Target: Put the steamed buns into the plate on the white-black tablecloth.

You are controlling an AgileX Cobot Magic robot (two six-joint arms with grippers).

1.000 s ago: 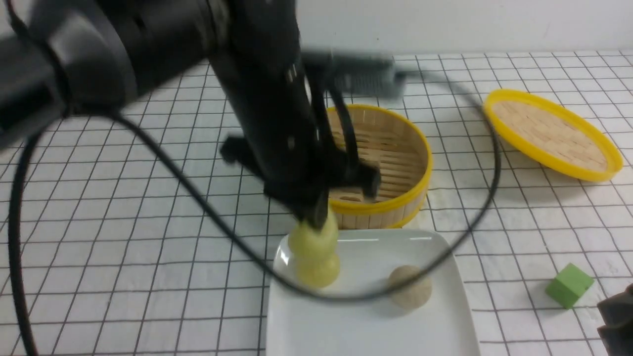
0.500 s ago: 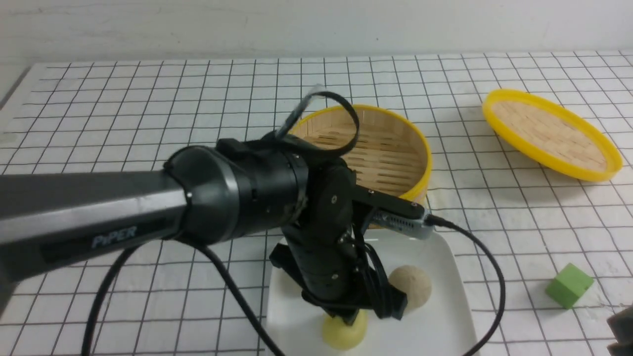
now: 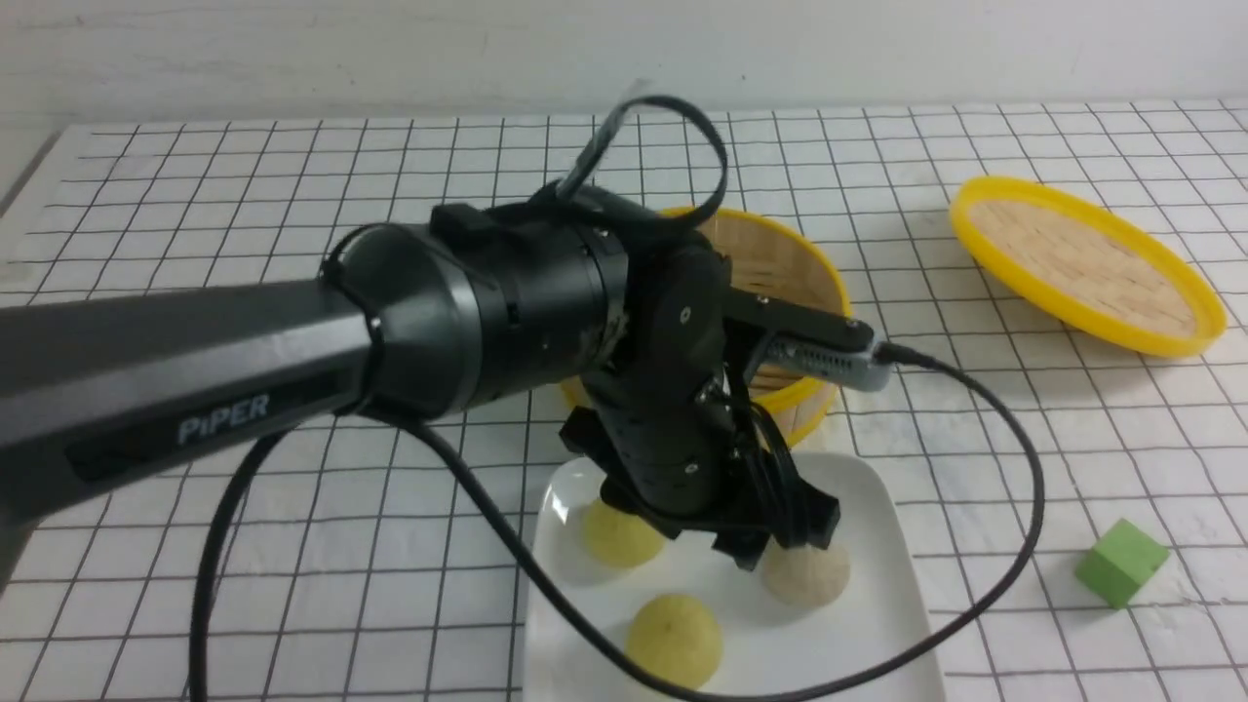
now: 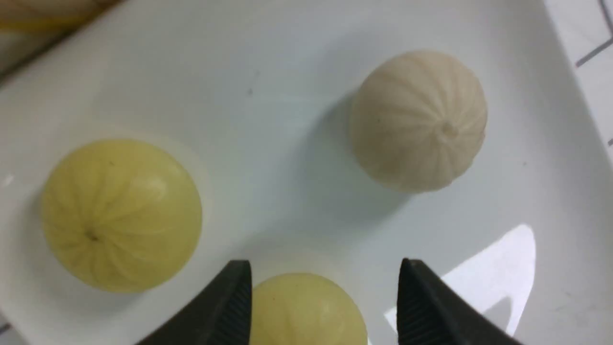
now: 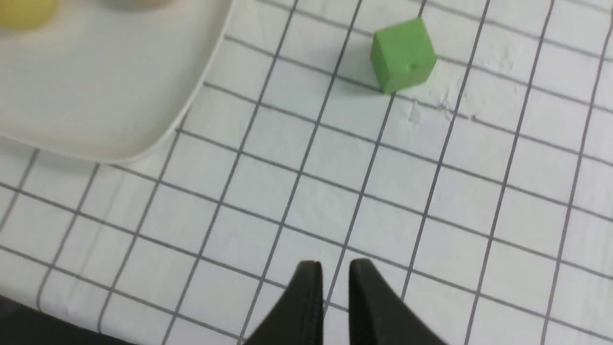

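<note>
Front view: all three steamed buns (image 3: 673,639) lying in the plate (image 3: 863,634) on the white-black tablecloth (image 3: 292,244), under the left arm (image 3: 195,361).

Left wrist view: left jaws spread wide, pinching nothing, one yellow bun (image 4: 306,311) low between them, beige bun (image 4: 419,120) apart.

Right wrist view: right jaws nearly pressed together, empty, over the tablecloth near a green cube (image 5: 403,55).
</note>
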